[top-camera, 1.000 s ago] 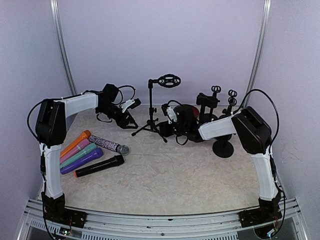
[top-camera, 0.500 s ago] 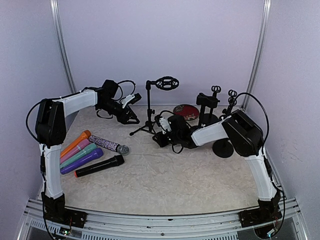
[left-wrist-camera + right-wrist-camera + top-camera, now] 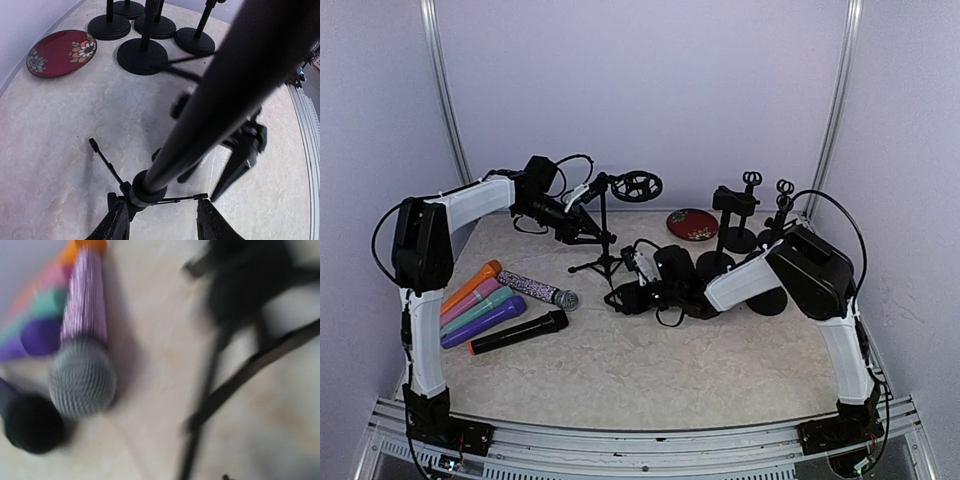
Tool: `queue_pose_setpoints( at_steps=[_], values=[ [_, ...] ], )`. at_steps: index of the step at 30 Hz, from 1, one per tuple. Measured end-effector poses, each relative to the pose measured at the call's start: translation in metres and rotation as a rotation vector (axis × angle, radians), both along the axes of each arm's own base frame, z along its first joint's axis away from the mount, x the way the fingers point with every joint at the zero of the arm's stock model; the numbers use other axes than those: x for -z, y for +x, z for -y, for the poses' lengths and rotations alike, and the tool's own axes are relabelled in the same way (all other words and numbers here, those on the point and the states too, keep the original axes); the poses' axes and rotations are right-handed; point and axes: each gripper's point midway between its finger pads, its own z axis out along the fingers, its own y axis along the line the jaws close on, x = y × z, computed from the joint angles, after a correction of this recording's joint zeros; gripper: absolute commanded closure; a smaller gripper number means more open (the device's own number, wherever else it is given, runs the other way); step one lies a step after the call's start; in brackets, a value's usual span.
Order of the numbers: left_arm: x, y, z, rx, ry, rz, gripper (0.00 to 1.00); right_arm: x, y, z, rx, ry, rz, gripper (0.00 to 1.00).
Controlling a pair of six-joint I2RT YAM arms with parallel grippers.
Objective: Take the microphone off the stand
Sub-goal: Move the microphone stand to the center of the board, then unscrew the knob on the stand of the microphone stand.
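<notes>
Stand (image 3: 604,228) is at the table's (image 3: 660,370) 11 o'clock, with its mount (image 3: 637,185) on top. The left gripper (image 3: 161,205) has its fingers (image 3: 116,225) either side of the pole, about halfway up. A gap shows on one side, so it is released, not clenched. The right gripper (image 3: 618,298) is low on the table at the stand's 5 o'clock, by the feet (wrist view blurred, can't tell its state). Mics (image 3: 495,305) lie flat, bunched at 9 o'clock. Plate (image 3: 691,223) is at 12 o'clock.
</notes>
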Motion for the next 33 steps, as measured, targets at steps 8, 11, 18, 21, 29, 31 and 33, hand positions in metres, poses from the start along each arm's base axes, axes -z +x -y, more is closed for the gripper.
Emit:
queue_pose_setpoints(
  at_steps=[8, 11, 18, 21, 29, 31, 33],
  values=[
    [0.005, -0.009, 0.006, 0.146, -0.032, 0.040, 0.64, -0.063, 0.062, 0.042, 0.002, 0.176, -0.009, 0.52],
    [0.009, -0.010, 0.008, 0.171, -0.040, 0.049, 0.65, -0.082, 0.063, 0.034, -0.037, 0.202, 0.016, 0.52],
    [0.016, -0.002, 0.011, 0.165, -0.053, 0.067, 0.65, -0.113, 0.066, 0.022, -0.071, 0.239, 0.061, 0.52],
    [0.023, 0.002, 0.011, 0.146, -0.063, 0.066, 0.65, -0.127, 0.071, 0.017, -0.079, 0.259, 0.086, 0.54],
    [0.033, 0.006, 0.012, 0.115, -0.074, 0.053, 0.72, -0.136, 0.075, 0.010, -0.094, 0.257, 0.105, 0.53],
    [0.032, 0.008, 0.013, 0.110, -0.078, 0.058, 0.70, -0.131, 0.074, 0.010, -0.096, 0.245, 0.094, 0.53],
    [0.031, 0.009, 0.014, 0.105, -0.082, 0.057, 0.65, -0.125, 0.072, 0.011, -0.097, 0.237, 0.085, 0.53]
  ],
)
